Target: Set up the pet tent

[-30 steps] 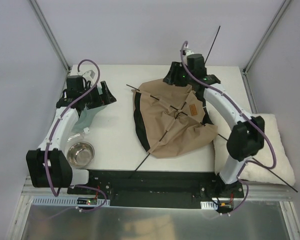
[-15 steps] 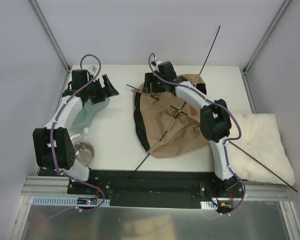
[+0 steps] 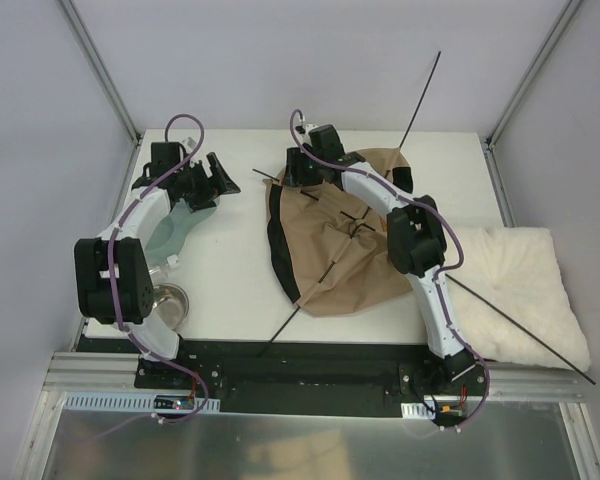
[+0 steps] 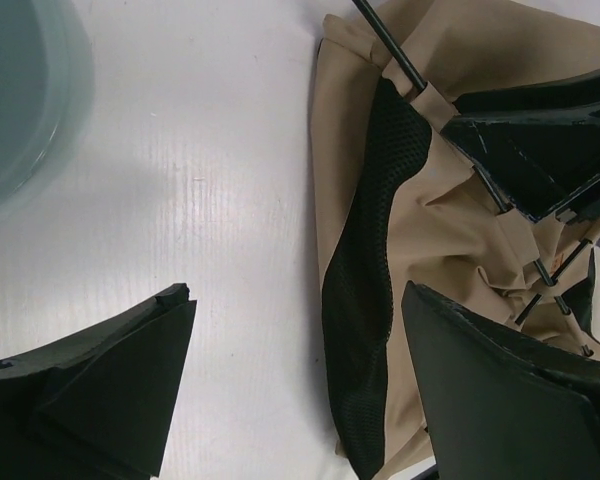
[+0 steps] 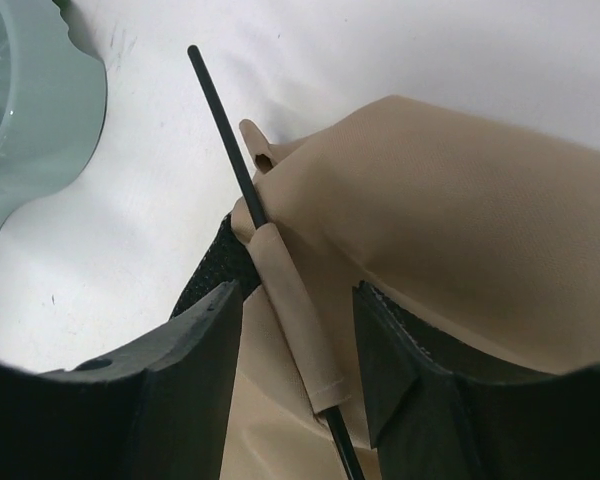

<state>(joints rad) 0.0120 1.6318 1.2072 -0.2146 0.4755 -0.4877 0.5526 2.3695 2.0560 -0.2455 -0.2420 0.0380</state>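
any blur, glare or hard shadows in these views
Top external: even soft light, no glare, pet tent sharp. Left wrist: tent mesh crisp, a soft grey shadow on the table, left gripper near-black with little detail. Right wrist: pole and tent fabric sharp, right gripper soft and out of focus at the bottom edge.

A bare strip of table runs between the tent and the green dish, and a gripper could go down it, though one thin pole pokes out into its near end and a steel bowl sits by the left corner. On the right the way is blocked by the tent, the right arm lying over it, and the cushion with another pole across it. Only a thin bare edge is left behind the tent, where a third pole sticks up.
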